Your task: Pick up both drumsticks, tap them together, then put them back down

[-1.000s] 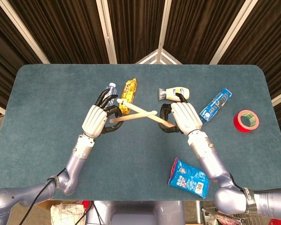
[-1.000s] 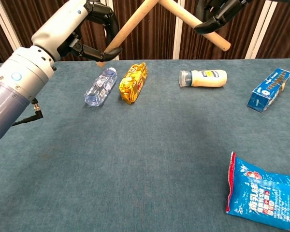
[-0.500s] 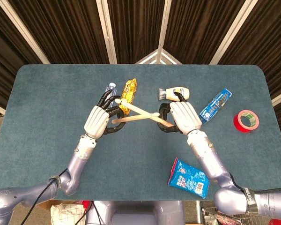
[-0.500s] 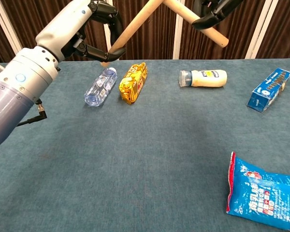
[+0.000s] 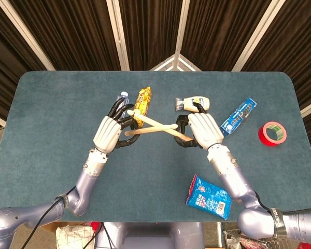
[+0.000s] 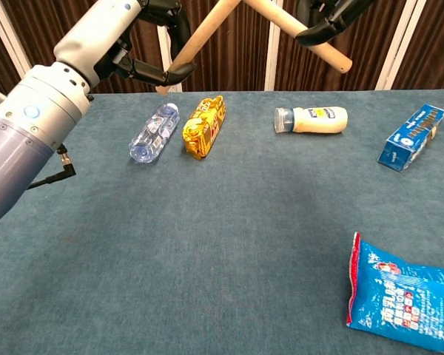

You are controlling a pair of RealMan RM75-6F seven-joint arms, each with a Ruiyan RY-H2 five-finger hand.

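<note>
My left hand (image 5: 108, 133) grips one wooden drumstick (image 5: 150, 129) that points right, its tip near my right hand. My right hand (image 5: 203, 129) grips the other drumstick (image 5: 144, 119), which slants up-left with its rounded tip by the yellow packet. The two sticks cross in the air above the table between my hands. In the chest view the left hand (image 6: 144, 29) and its drumstick (image 6: 196, 44) show at the top left. The right hand (image 6: 329, 16) with its drumstick (image 6: 300, 29) shows at the top, the crossing point cut off by the frame edge.
On the blue table (image 5: 52, 114) lie a clear water bottle (image 6: 154, 132), a yellow snack packet (image 6: 204, 126), a white squeeze bottle (image 6: 312, 118), a blue box (image 6: 412, 136), a blue snack bag (image 6: 403, 294) and a red tape roll (image 5: 272, 134).
My left hand has shifted slightly up and right, raising its stick. The sticks stay crossed; my right hand has barely moved.
</note>
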